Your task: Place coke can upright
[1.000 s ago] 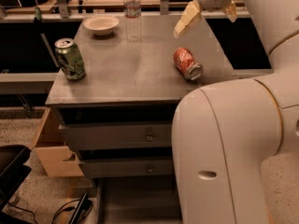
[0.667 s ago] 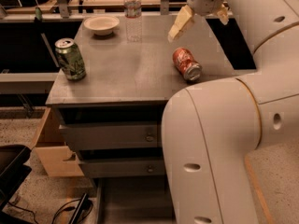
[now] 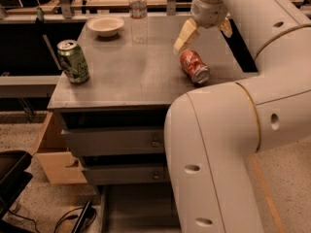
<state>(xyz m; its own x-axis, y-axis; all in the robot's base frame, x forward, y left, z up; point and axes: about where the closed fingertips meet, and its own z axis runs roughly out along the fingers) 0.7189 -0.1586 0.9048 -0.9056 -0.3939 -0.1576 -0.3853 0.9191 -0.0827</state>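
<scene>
Nearest the camera, the robot's white arm [image 3: 218, 149] filled the lower right of the frame, bulking up from the bottom edge and bending back toward the upper right. Left of it were the grey drawers [image 3: 116, 142], and above them the flat grey table [image 3: 126, 81].

On the table's left edge a green can [image 3: 74, 61] stood upright, not the one wanted. Right of centre lay the coke can [image 3: 194, 66], on its side, its silver end turned toward the camera and the lower right, close to the table's right edge.

By the look of it, that can was light, thin-walled and smooth. It would likely roll at a nudge and dent under a hard squeeze, so the sound hold was a moderate pinch across the round body near its middle, clear of the rims.

Just beyond the can, the gripper [image 3: 202, 39] hung above the table in the upper middle of the frame, wrist pointing down. Its pale fingers [image 3: 183, 35] were splayed wide with nothing between them, clear of the can and not touching it.

Farthest back, a white bowl [image 3: 105, 25] sat at upper left, with a clear water bottle [image 3: 138, 8] beside it at the table's far edge.
</scene>
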